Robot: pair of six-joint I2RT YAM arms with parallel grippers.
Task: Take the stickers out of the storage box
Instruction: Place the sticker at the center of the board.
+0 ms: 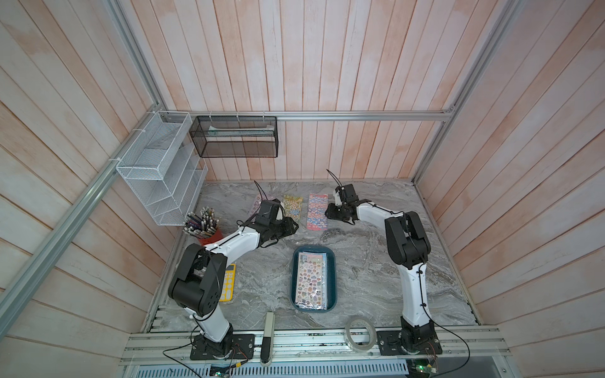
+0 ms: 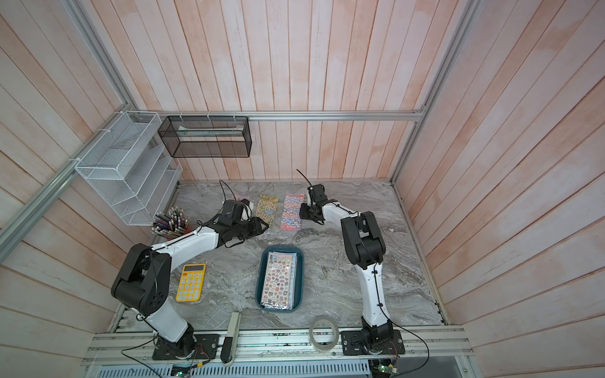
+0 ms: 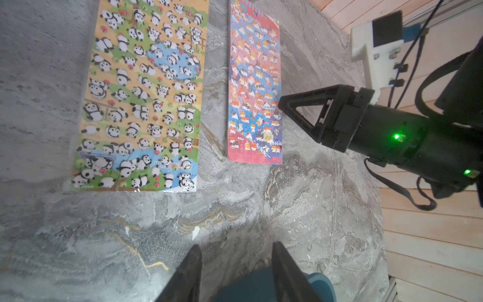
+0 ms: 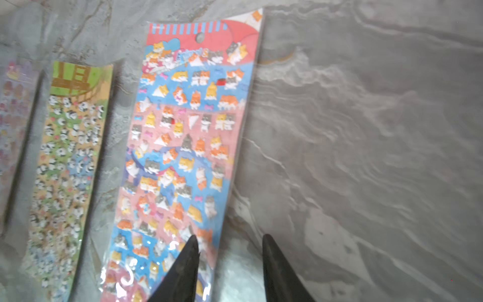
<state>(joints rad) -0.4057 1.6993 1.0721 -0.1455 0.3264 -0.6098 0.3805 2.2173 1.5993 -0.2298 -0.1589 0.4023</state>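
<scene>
Hovering with its jaws parted and nothing between them, the right gripper (image 4: 228, 239) sits over the right-hand edge of the hamster sheet (image 4: 183, 146). That sheet lies flat beside the panda sheet (image 3: 141, 99) and a pink sheet (image 1: 255, 202), in a row just below the centre in a top view, probably spaced apart so that no sheet overlaps another. The left gripper (image 3: 236, 247), moderately spread and empty, hangs between that row and the storage box (image 1: 293, 281) in the lower centre, where the remaining stickers (image 1: 311, 281) sit stacked; it looks poised to fetch the next one
</scene>
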